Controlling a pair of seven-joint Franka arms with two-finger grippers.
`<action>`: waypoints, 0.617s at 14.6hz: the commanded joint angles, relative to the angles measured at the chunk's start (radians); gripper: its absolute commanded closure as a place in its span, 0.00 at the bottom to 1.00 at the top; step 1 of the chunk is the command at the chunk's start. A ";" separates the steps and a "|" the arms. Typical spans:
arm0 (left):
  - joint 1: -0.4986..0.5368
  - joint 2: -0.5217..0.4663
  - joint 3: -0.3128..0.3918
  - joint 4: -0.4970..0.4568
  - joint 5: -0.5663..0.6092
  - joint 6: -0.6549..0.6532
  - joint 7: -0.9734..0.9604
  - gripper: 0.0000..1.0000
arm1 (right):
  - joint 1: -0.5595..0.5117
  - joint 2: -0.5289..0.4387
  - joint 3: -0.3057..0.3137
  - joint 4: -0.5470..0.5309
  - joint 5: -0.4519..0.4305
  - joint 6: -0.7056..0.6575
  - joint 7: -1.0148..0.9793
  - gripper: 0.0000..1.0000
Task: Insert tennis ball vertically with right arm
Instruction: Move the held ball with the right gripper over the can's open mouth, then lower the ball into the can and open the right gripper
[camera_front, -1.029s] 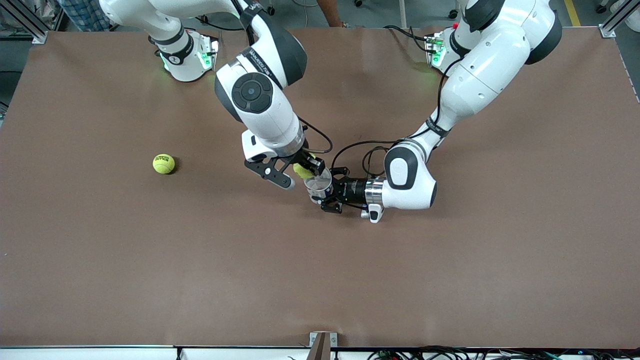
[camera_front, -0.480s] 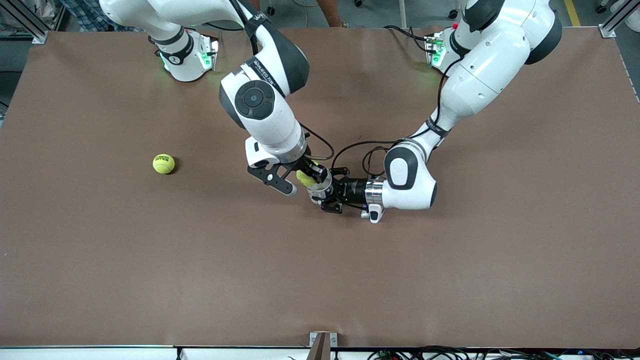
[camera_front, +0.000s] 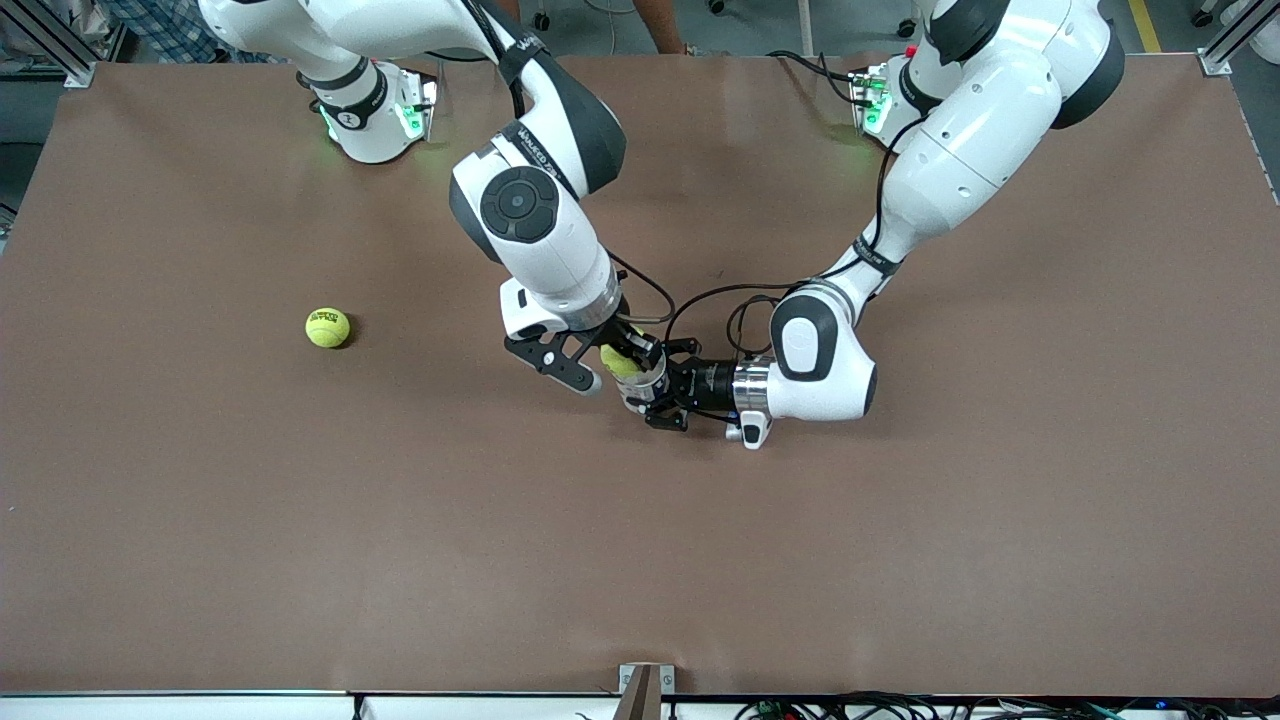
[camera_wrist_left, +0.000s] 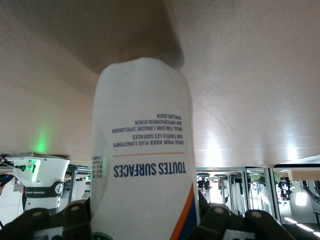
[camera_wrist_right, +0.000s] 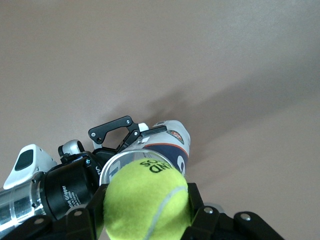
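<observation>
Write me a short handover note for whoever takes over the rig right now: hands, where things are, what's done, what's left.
Left hand: shut on the can, holding it upright on the table, mouth up.
Right hand: shut on a ball, right over the can's mouth; from the right wrist view the ball sits just above the rim.
Second ball: loose on the table toward the right arm's end.
Done: can held, ball picked and lined up.
Left: lower the ball in, release, withdraw.

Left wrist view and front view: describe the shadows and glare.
Left wrist view: the ball can casts a soft dark shadow on the table, which shows bright glare patches. Front view: even light, with a small shadow beside the loose tennis ball.
</observation>
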 joint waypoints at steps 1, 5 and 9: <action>-0.004 -0.005 0.002 0.006 -0.014 0.009 -0.010 0.38 | 0.010 0.029 -0.006 0.045 0.019 0.003 0.014 0.57; -0.001 -0.005 0.003 0.008 -0.014 0.009 -0.010 0.38 | 0.018 0.038 -0.006 0.059 0.018 0.003 0.012 0.47; -0.001 -0.007 0.003 0.008 -0.014 0.009 -0.010 0.38 | 0.018 0.038 -0.008 0.061 0.016 0.003 0.008 0.00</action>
